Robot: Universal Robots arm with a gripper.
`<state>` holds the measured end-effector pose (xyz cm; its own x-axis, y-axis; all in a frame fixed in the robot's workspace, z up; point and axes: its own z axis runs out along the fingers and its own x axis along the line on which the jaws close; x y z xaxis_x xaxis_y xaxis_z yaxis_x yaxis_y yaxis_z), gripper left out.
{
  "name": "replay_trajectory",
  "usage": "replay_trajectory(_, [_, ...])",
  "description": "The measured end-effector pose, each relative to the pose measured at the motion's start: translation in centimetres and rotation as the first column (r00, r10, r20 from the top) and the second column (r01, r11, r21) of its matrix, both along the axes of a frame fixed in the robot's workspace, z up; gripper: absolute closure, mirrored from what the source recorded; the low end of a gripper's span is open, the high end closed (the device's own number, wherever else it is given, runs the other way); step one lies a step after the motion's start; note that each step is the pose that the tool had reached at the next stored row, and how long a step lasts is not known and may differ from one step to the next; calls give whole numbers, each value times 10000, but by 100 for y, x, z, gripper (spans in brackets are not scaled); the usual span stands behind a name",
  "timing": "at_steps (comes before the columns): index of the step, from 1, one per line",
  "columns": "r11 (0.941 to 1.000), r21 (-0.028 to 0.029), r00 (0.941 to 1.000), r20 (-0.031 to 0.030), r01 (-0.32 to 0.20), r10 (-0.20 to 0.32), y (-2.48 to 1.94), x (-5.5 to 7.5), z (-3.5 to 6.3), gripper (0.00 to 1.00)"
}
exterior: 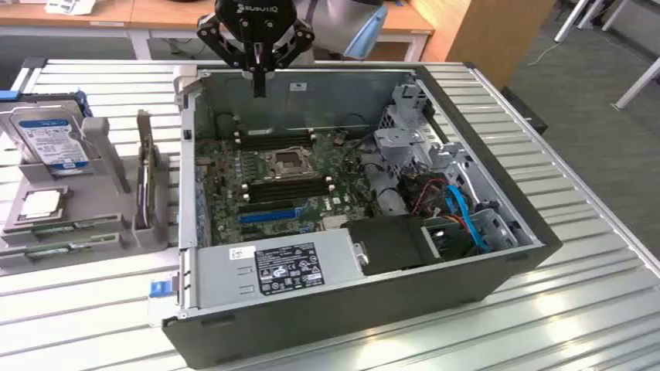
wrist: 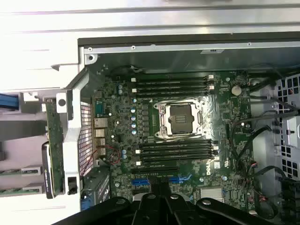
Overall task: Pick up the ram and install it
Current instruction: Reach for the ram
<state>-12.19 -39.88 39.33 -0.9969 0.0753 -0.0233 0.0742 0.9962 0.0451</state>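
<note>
Two green ram sticks point(exterior: 64, 227) lie side by side in a grey holder point(exterior: 103, 232) on the exterior view's left, outside the computer case; in the wrist view their ends point(wrist: 21, 171) peek in beside the case. My gripper point(exterior: 259, 80) hangs above the case's far wall, fingers shut together with nothing between them. It is far from the ram. Below it the motherboard point(wrist: 225, 112) lies exposed, with black memory slots point(wrist: 171, 85) on one side of the CPU socket point(wrist: 180, 119) and more slots point(wrist: 176, 153) on the other.
The open case point(exterior: 341, 309) fills the middle of the slatted metal table point(exterior: 577, 309). A hard drive with a blue-white label point(exterior: 46, 139) and an upright expansion card point(exterior: 144, 182) stand in the holder. Inside the case are a power supply point(exterior: 278, 267), cables point(exterior: 464, 216) and a drive cage point(exterior: 413, 147).
</note>
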Motion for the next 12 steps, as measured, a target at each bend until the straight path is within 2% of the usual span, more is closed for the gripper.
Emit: replay_trajectory(12, [10000,0,10000,0,0,0,0,-1,0,90])
